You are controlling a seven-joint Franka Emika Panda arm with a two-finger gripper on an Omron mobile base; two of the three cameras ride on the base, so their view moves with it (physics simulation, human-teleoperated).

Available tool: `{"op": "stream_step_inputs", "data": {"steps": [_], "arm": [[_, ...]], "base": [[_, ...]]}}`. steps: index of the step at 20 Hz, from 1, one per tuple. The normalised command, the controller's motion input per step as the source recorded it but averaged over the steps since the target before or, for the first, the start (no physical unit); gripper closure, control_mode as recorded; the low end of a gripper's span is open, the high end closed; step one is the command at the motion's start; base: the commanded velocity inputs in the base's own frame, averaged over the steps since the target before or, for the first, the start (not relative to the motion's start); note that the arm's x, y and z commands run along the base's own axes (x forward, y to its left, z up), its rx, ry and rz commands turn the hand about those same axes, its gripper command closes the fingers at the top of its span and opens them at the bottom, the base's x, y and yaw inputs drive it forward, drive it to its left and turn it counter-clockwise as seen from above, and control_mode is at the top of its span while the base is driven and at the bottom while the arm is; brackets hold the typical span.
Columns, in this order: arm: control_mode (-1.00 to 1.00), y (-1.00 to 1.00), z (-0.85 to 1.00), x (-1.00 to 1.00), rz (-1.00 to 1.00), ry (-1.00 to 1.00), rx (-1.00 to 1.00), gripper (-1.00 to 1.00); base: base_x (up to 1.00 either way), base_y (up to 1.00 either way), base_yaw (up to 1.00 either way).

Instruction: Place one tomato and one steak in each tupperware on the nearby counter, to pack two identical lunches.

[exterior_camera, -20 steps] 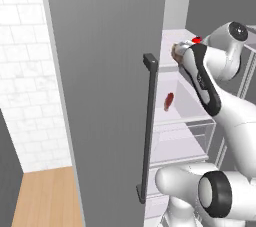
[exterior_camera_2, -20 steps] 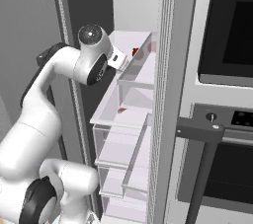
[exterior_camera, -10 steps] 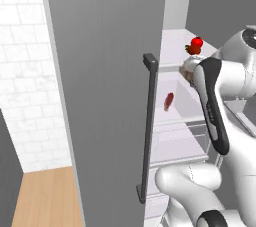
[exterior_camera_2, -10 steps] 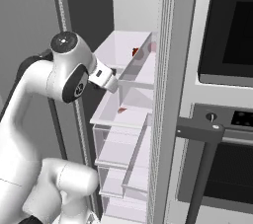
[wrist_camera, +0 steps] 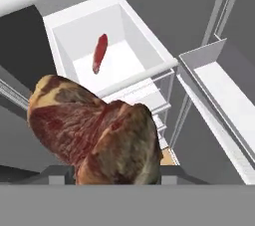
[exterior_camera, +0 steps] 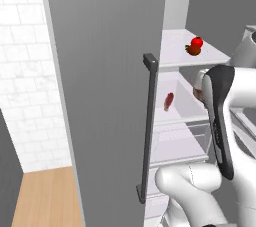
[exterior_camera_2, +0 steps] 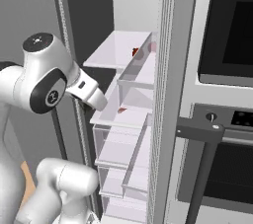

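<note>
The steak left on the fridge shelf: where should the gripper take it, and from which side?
The steak lies long and narrow on the white shelf. Probably grip across its narrow middle, coming in through the open fridge front and from above, since walls close the sides.

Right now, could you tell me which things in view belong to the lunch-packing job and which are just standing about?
For the job: the steak held in the end effector, a second steak on the fridge shelf, the tomato.

Just about: fridge door handle, oven.

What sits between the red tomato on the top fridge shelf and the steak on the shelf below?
Just the white shelf board; left base view shows the red tomato above it, the dark-red steak below.
</note>
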Motion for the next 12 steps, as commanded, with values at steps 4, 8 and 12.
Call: {"op": "stream_step_inputs", "data": {"steps": [4, 8, 12], "arm": [[1.0, 0.0, -0.1, -0.37, 0.0, 0.06, -0.02, 1.0], [1.0, 0.0, 0.0, 0.0, 0.0, 0.0, 0.0, 1.0], [1.0, 0.0, 0.0, 0.0, 0.0, 0.0, 0.0, 1.0]], "base": [[-0.43, 0.01, 0.0], [-0.94, 0.18, 0.0], [-0.97, 0.23, 0.0]]}}
